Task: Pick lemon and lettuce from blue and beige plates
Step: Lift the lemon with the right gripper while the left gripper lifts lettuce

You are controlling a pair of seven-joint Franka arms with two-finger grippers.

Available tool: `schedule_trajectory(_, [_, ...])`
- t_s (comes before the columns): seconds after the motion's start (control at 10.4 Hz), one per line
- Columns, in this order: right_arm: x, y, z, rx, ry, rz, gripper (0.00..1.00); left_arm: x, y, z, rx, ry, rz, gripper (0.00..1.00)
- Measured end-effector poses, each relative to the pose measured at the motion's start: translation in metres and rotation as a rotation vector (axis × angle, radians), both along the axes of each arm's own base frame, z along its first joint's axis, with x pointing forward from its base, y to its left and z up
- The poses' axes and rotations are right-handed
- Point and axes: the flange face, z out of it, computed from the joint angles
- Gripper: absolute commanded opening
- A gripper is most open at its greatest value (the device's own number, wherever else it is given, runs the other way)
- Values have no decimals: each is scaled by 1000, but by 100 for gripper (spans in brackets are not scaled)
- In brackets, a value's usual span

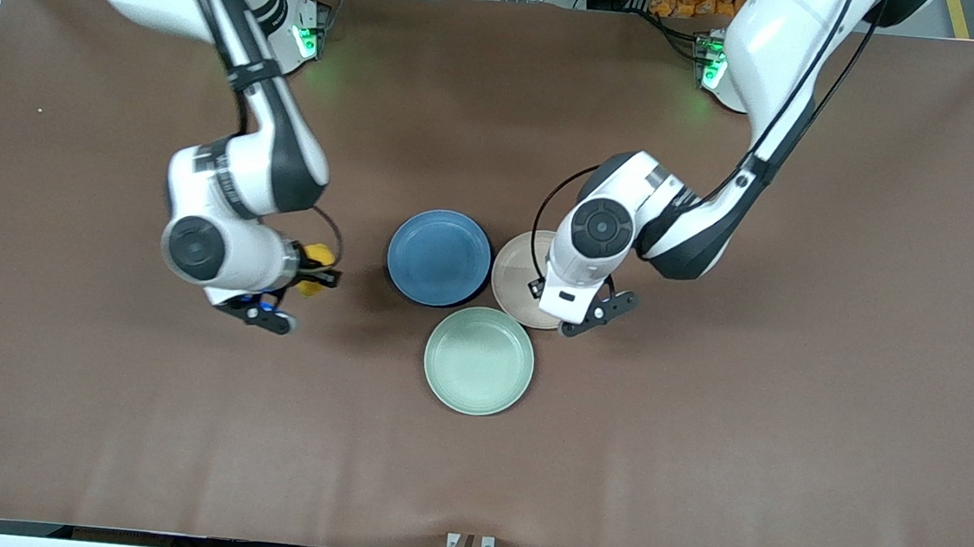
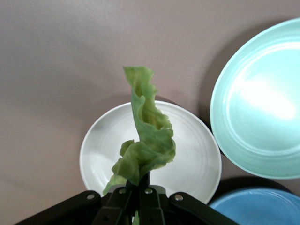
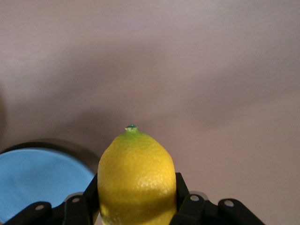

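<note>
From the front, the left gripper [image 1: 582, 315] hides its crinkled green lettuce leaf [image 2: 146, 140]; its wrist view shows it clenched on the stem above the round beige plate [image 1: 515, 278]. The right gripper [image 1: 296, 288] grips the yellow oval lemon [image 1: 317, 264], apparently over bare table, at nine o'clock from the round blue plate [image 1: 439, 257].

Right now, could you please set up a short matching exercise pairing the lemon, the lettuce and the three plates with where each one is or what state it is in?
Things:
1. lemon
2. lettuce
3. blue plate
4. mint-green plate

States:
A. bare, nearest the front camera
B. clamped in the right gripper
C. bare, beside the beige plate
D. dangling from the left gripper

Pairs: 1-B, 2-D, 3-C, 4-A
</note>
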Motion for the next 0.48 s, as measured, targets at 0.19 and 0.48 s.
schedule_trajectory(0.19, [10, -51, -2, 38, 12, 52, 0, 1, 9, 37, 13, -15, 8, 0])
schedule_trajectory(0.48, [18, -95, -6, 26, -12, 119, 0, 6, 32, 89, 19, -47, 8, 0])
